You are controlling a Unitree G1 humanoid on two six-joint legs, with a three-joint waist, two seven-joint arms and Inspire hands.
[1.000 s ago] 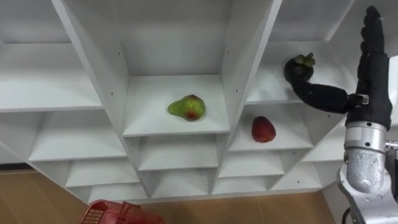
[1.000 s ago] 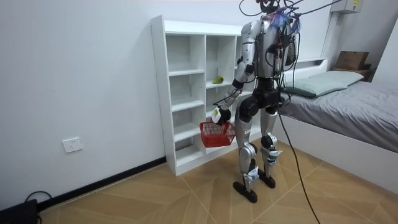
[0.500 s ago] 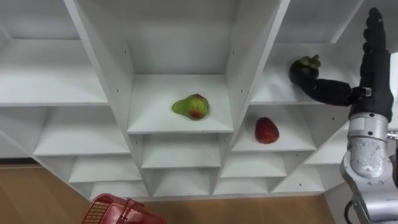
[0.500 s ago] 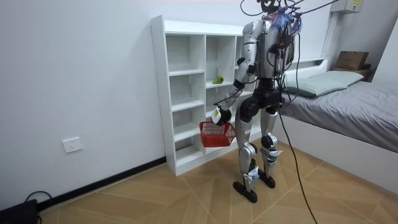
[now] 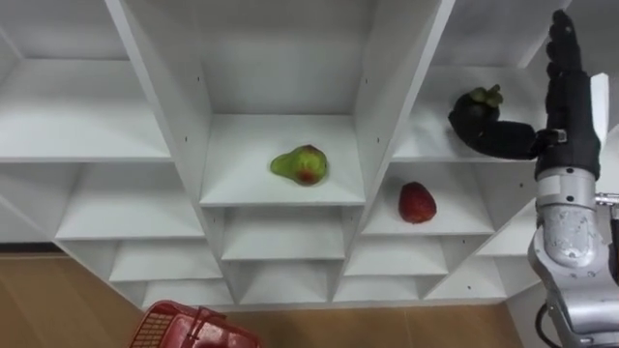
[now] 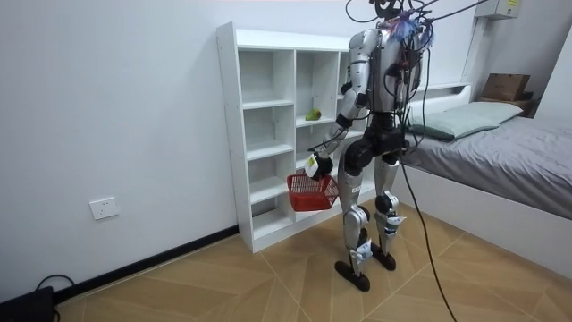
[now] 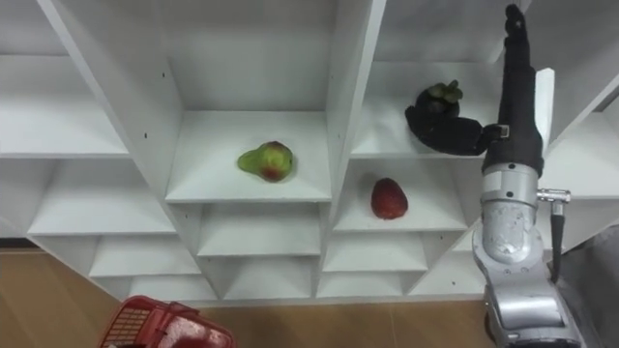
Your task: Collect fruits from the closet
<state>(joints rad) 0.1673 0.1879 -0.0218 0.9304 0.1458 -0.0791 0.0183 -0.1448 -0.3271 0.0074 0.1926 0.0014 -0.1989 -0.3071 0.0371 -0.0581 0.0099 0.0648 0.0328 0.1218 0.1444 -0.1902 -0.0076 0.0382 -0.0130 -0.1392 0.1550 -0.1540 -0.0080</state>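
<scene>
A red basket [image 5: 184,327] is seen at the lower edge of the left eye view, above the wooden floor [image 5: 58,300] and at about 7 o'clock from the pear. In the room view the basket is seen hanging just below the left hand [image 6: 312,166], in front of the lower shelves. Whether that hand is clamped on the handle cannot be told.

The white closet [image 5: 377,97] is divided into columns of open shelves. A green pear [image 5: 301,164] with a reddish patch is laid on a shelf of the middle column. A red fruit [image 5: 417,202] is placed on a shelf of the right column, at about 4 o'clock from the pear. A dark mangosteen [image 5: 474,104] is set one shelf higher in the same column, at about 1 o'clock from the red fruit.

The right hand [image 5: 569,135] is raised at 3 o'clock from the mangosteen. Its fingers [image 5: 561,58] are held straight and spread from the thumb, pointed toward 12 o'clock. The thumb [image 5: 508,140] is stretched toward 9 o'clock, its tip brought just under the mangosteen. Contact cannot be confirmed, and nothing is clamped.

In the room view the robot is seen standing upright before the closet, with a bed [image 6: 518,152] at 3 o'clock from it.
</scene>
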